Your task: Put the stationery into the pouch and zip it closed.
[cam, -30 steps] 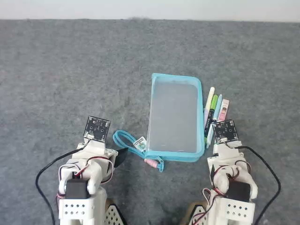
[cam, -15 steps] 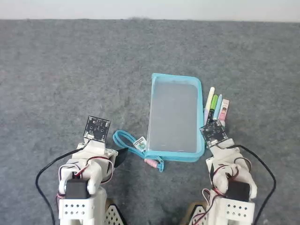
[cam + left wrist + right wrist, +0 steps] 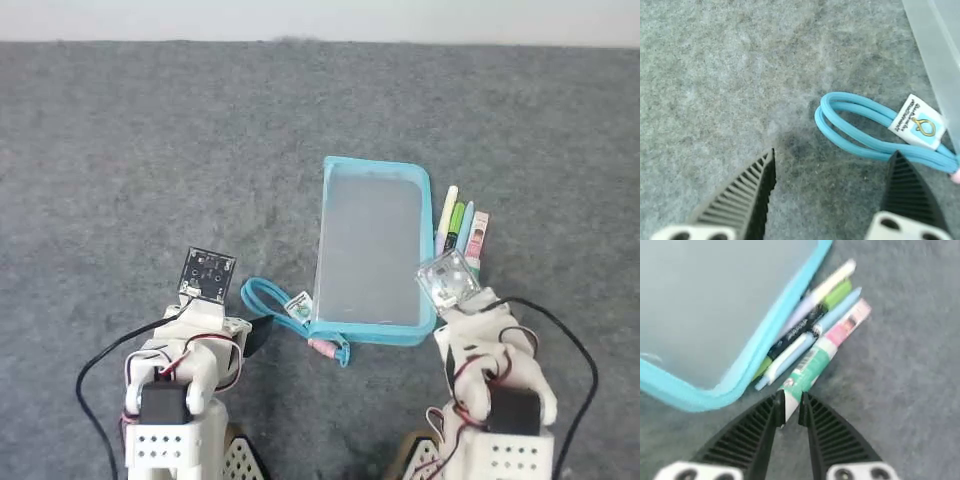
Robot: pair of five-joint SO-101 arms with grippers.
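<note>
The right gripper (image 3: 790, 402), shut but empty, has swung left toward the pouch (image 3: 370, 240), likely starting loading; the left gripper (image 3: 832, 160) rests spread.

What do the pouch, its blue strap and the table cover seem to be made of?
Pouch: likely soft plastic, frosted and see-through, with a blue fabric-like edge. Strap: smooth round cord, perhaps rubber or plastic; it has a slight sheen. Table cover: grey felt or short carpet, matt and fuzzy.
</note>
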